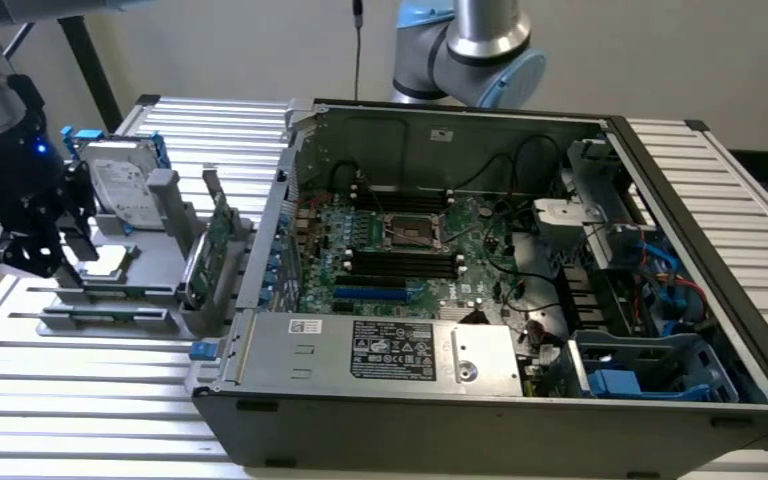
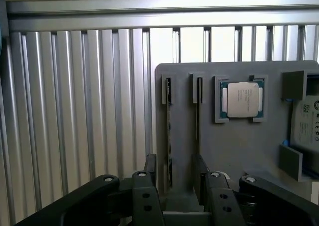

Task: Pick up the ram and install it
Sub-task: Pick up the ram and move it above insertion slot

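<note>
Slatted metal table (image 2: pixel 75 111); tool (image 2: pixel 174 160) spread, ram (image 2: pixel 169 136) edge-up inside gap, room either side, near holder (image 2: pixel 239 146) edge.

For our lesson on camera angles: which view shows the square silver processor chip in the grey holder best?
The wrist view: the square silver processor chip faces the camera, whole outline and green border clear in the grey holder. The exterior view shows it obliquely, a pale patch at that view's left.

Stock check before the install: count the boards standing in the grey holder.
3. One board stands edge-on in the slot next to the CPU; another board in the slot beyond; a third, larger green one also stands in the holder.
</note>
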